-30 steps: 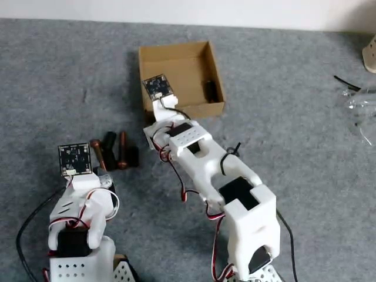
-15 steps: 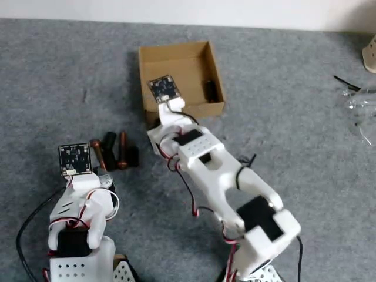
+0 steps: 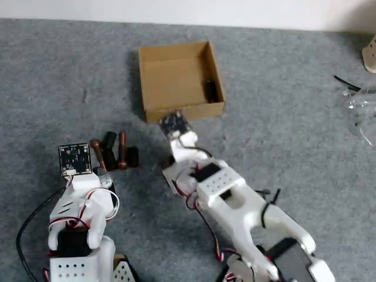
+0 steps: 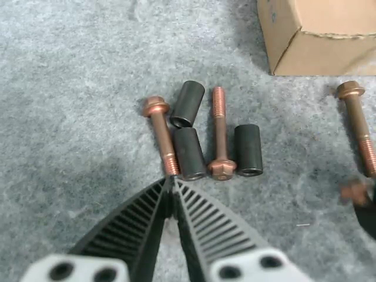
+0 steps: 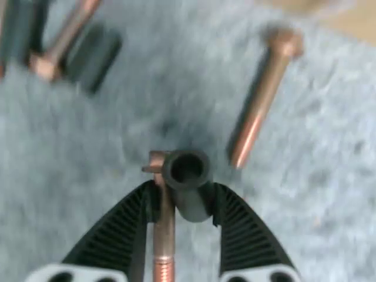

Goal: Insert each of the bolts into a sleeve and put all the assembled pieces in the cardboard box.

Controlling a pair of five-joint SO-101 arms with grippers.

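While the left gripper (image 4: 171,187) rests closed, the right gripper (image 5: 183,192) clamps a sleeve (image 5: 191,207) and bolt (image 5: 164,226).

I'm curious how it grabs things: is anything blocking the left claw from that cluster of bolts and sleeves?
Nothing visible. The left claw, shut, points straight at the nearest bolt and sleeve, with only carpet between.

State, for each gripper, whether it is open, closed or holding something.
Left gripper: closed, empty.
Right gripper: closed on a black sleeve and a bolt.
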